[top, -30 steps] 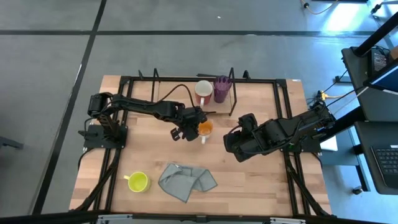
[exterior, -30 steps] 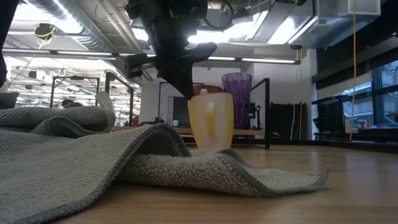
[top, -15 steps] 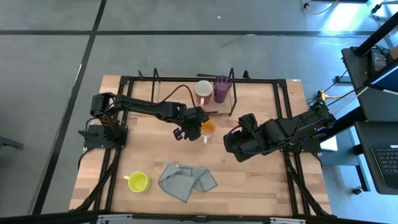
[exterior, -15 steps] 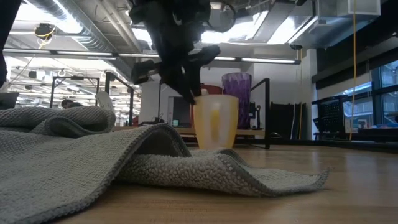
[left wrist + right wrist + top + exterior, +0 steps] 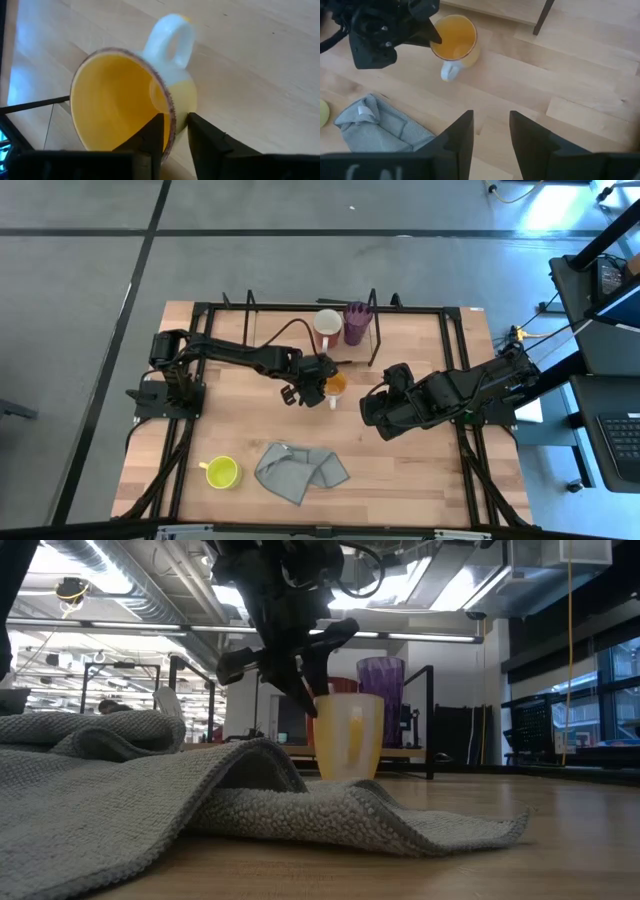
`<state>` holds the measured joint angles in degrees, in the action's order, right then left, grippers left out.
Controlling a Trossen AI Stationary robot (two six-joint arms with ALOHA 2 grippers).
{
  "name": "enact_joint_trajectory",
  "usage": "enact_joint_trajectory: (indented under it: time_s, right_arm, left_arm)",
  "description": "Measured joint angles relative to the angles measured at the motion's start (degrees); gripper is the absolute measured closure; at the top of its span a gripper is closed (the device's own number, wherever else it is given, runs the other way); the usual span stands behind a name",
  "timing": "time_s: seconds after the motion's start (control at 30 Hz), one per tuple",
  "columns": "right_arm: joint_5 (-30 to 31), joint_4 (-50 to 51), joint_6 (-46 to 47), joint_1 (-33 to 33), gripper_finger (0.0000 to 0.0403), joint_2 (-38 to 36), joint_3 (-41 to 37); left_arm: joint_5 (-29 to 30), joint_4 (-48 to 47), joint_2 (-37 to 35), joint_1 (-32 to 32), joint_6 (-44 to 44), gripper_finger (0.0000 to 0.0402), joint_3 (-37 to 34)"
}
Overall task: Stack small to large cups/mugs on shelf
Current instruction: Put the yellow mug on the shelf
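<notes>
The orange mug [image 5: 334, 384] stands upright on the table just in front of the shelf [image 5: 375, 340], its white handle [image 5: 172, 35] toward the near edge. My left gripper [image 5: 174, 122] is open over its rim, one finger inside and one outside. The white mug [image 5: 327, 323] and the purple tumbler [image 5: 357, 323] stand side by side on the shelf. The yellow-green mug [image 5: 222, 472] sits near the front left. My right gripper [image 5: 490, 135] is open, with nothing between its fingers, to the right of the orange mug. My left gripper comes at the orange mug slanting down from the table's left, its fingers on either side of the rim [image 5: 167, 102] about a quarter turn from the handle. I cannot tell whether either finger touches the wall. The mug stands on the table.
A crumpled grey cloth [image 5: 300, 470] lies near the front edge, filling the foreground of the low view [image 5: 200, 790]. Black frame rails [image 5: 455, 380] run along the table's sides and back. Bare wood lies between the cloth and the shelf.
My left gripper has opened: in the low view its fingers, shut on the orange mug's rim a second ago, now stand apart. The mug has shifted slightly toward the table's right and stands on the table.
</notes>
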<state>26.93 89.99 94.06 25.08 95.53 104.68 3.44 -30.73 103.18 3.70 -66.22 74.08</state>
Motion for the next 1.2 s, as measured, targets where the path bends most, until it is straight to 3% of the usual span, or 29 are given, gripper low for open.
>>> enact_joint_trajectory:
  time_s: [0.23, 0.47, 0.83, 1.2]
  right_arm:
    - [0.01, 0.01, -0.22, 0.01, 0.0275, 0.02, 0.0]
    - [0.01, 0.02, -0.23, 0.02, 0.0275, 0.0, 0.0]
    - [0.22, 0.03, -0.57, 0.02, 0.0275, 0.04, 0.0]
    - [0.49, 0.01, -3.83, 0.04, 0.0276, 0.06, 0.0]
  left_arm:
    - [0.56, -0.32, 0.04, -0.5, -0.31, 0.039, -0.04]
    - [1.56, -2.56, -0.48, -0.84, -0.26, 0.0388, 0.66]
    - [1.16, -29.94, -1.47, -1.28, 10.35, 0.0394, 16.18]
    - [2.46, -40.54, -8.28, 1.0, 17.77, 0.0395, 18.01]
